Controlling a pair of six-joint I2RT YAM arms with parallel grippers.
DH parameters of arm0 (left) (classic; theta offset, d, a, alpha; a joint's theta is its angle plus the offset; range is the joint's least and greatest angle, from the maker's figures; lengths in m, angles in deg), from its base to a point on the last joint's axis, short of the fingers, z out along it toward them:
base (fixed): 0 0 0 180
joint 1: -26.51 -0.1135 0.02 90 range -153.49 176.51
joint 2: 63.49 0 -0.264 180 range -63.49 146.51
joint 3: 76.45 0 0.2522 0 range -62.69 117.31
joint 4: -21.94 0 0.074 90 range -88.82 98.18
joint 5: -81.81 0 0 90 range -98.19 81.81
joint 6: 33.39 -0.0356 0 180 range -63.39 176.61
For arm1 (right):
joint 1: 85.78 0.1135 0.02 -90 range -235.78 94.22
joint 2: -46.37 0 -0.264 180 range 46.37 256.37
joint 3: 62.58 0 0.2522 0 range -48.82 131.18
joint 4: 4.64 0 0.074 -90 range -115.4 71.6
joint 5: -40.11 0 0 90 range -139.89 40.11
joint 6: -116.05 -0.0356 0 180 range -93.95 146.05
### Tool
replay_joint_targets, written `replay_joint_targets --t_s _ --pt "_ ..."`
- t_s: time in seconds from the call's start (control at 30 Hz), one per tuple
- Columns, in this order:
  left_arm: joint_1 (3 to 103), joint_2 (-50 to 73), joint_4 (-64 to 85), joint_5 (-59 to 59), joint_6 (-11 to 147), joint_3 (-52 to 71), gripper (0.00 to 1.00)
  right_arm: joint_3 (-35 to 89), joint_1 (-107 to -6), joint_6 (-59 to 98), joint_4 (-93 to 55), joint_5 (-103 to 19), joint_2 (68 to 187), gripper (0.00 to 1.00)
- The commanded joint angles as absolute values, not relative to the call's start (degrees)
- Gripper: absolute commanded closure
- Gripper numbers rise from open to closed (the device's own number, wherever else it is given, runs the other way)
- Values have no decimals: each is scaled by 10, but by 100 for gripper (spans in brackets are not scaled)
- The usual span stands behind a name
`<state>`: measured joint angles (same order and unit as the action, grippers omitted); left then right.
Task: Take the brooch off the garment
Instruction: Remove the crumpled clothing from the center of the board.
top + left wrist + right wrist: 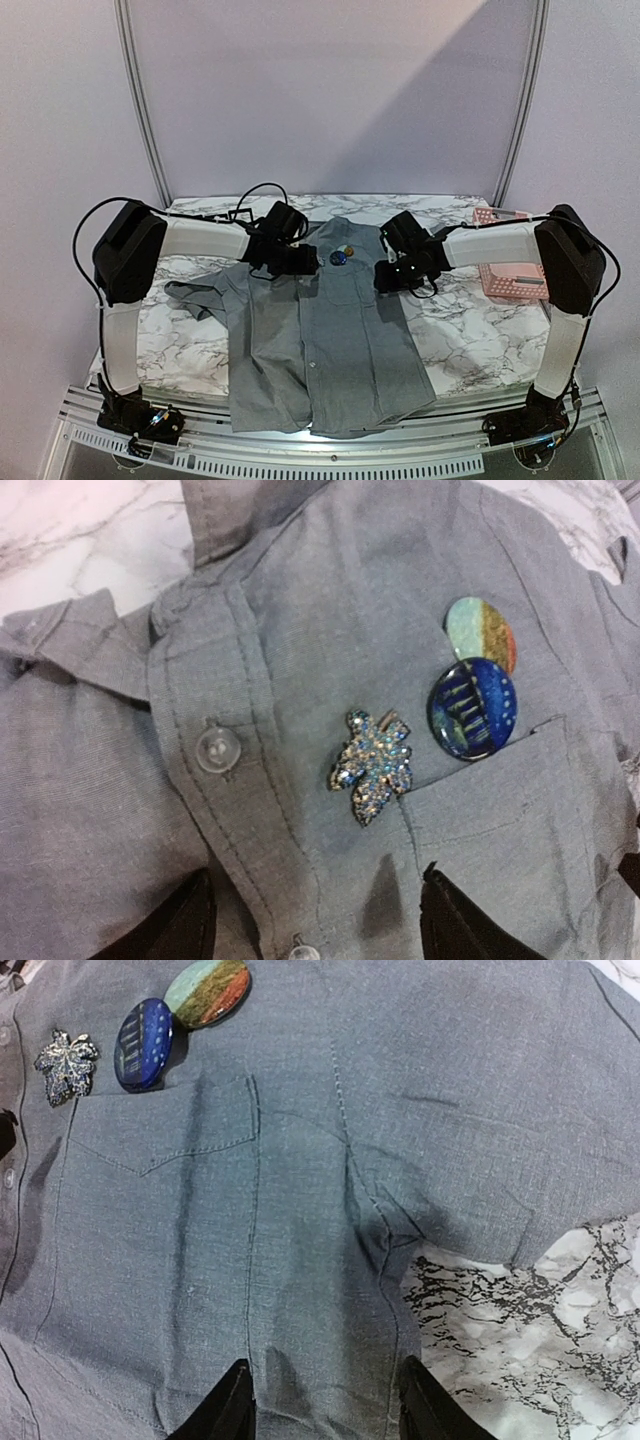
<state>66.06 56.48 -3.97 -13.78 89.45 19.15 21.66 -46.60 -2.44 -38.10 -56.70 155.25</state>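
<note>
**Brooch Ungripped; Thin Cloth Is the Hazard**

The shirt point(320, 340) is laid front up on the table point(190, 330). The brooch point(372, 765), a glittering leaf, is pinned between the placket and the pocket point(500, 810). A blue badge point(472, 708) and a striped badge point(480, 633) are just beside it.

The left claw point(320, 925) is held spread near the brooch, with nothing between its fingers. The right claw point(325, 1405) is likewise spread and empty, low over the cloth beside the pocket and well apart from the brooch.

A badge could be taken by mistake, since three pins are crowded together. Thin fabric could be pinched along with the brooch. The shirt could then be lifted or dragged if the cloth is not held down (the clasp is hidden, so its release cannot be judged).

The table is patterned as white marble with grey veins and looks smooth, so little hold is likely given to the shirt. A pink tray point(515, 275) is set at its right edge. The space is enclosed by pale lilac walls point(330, 90) and two metal poles.
</note>
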Motion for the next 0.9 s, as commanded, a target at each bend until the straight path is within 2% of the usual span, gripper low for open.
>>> replay_joint_targets --t_s 0.0,0.17,0.33,0.63,0.8,0.87 --pt "668 582 -57 -161 896 200 32 205 -471 -33 -375 -579 1564 54" --pt "668 588 -61 -171 900 201 39 201 -475 -34 -368 -584 1573 62" --pt "668 588 -61 -176 903 199 50 191 -476 -38 -357 -588 1576 68" --pt "668 595 -59 -173 902 199 85 170 -476 -34 -348 -584 1570 91" --pt "668 594 -53 -162 904 186 100 155 -476 -40 -352 -578 1561 98" --pt "668 591 -53 -161 907 177 100 146 -476 -44 -353 -570 1554 100"
